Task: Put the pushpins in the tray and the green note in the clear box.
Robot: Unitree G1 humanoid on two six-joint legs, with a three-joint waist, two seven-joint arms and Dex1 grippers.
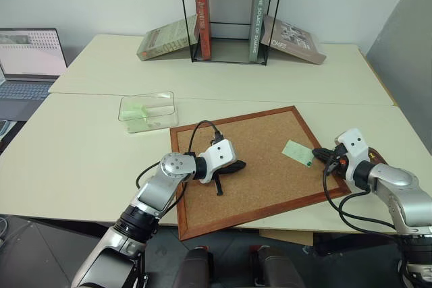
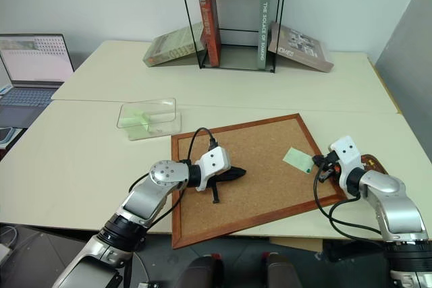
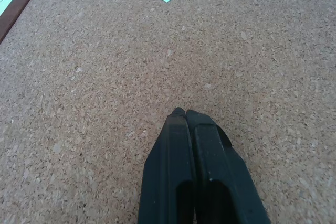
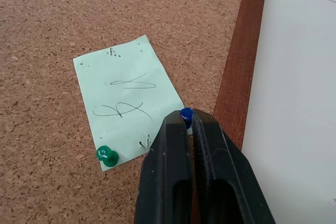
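Pale tabletop [image 1: 81,160] carries everything: a laptop [image 1: 30,65] at its far left edge, a wire shelf with books [image 1: 229,15] at the back edge, and a cork board [image 1: 260,160] lying near the front edge, turned a little against it.

At the left, the clear box [image 1: 148,111] stands just beyond the far left corner of the board, with something pale green already inside. The left gripper [image 3: 181,114] rests low over the middle of the board, with its fingers pressed together and holding nothing. That arm reaches forward and to the right, sloping down, and the fingertips seem to touch the cork or nearly so.

At the right, the green note [image 4: 131,100] lies flat near the right corner of the board, with a green pushpin [image 4: 107,156] in one corner. The right gripper [image 4: 187,116] comes in from the right edge, pointing left and slightly down, and its fingers are clamped on the head of the blue pushpin [image 4: 186,113] at the corner of the note closest to the frame. The tray [image 2: 371,164] is partly hidden behind that wrist, just outside the right edge of the board.

Several things could go wrong from here. The grip is only on a small round head, so the pin may slip out during the pull. If the pull is slanted, the paper may tear or lift, since the green pin fixes the other corner. A freed pin could also fall on the cork and roll away before it reaches the tray.
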